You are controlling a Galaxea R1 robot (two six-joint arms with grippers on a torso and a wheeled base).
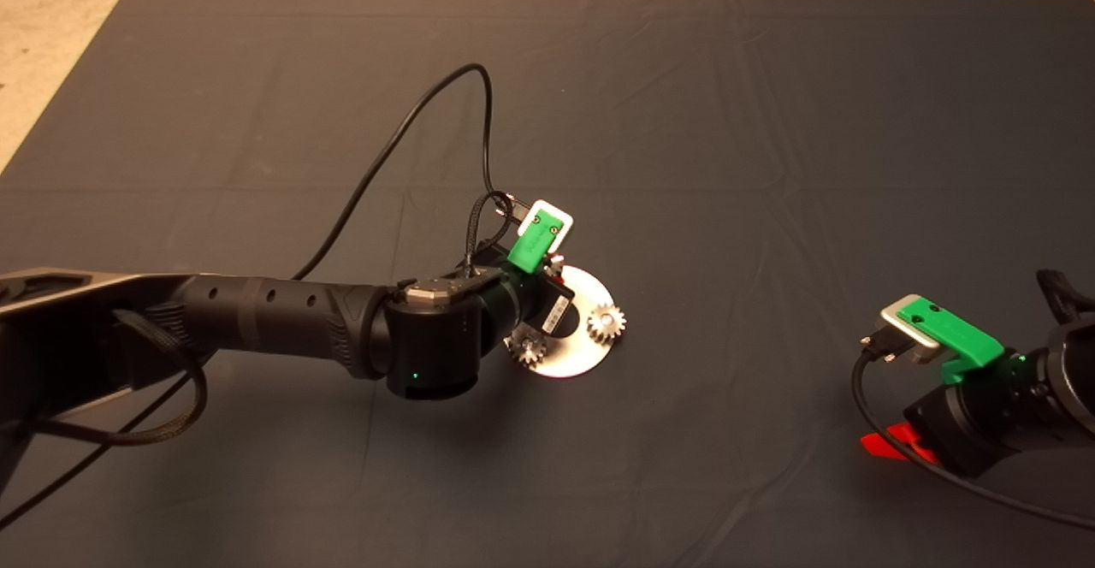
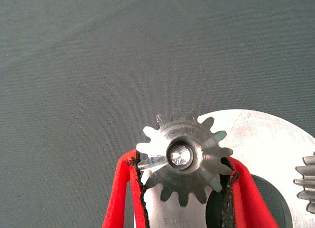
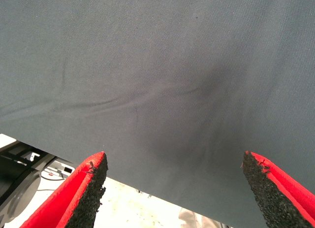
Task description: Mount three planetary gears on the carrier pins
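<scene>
Red fingers with black pads frame what you see closest in the left wrist view: the left gripper (image 2: 183, 188) is closed narrowly on the third gear (image 2: 184, 156), one pad (image 2: 139, 181) against its teeth on each side. That gear is held just above the silver-white disc (image 2: 256, 139) near the disc's rim, and a shiny carrier pin (image 2: 179, 155) shows through its bore. At the picture's edge you can just catch the teeth of a neighbouring gear (image 2: 306, 181), already on the disc.

From the head view, your left arm (image 1: 282, 320) reaches in from the left and its wrist covers the near-left part of the disc (image 1: 565, 358), which lies on the dark mat (image 1: 770, 166) about mid-table. Two more planetary gears are seated on the disc there: one at the lower left edge (image 1: 529, 347), just beside the wrist, and one at the right edge (image 1: 606, 322). The gripped gear is mostly hidden under the green gripper body in this view.

Further off, your right gripper (image 3: 174, 181) waits at the mat's lower right edge, well apart from the disc. Its fingers (image 3: 88, 188) stand wide apart with nothing between them, only mat and a strip of floor beyond.
</scene>
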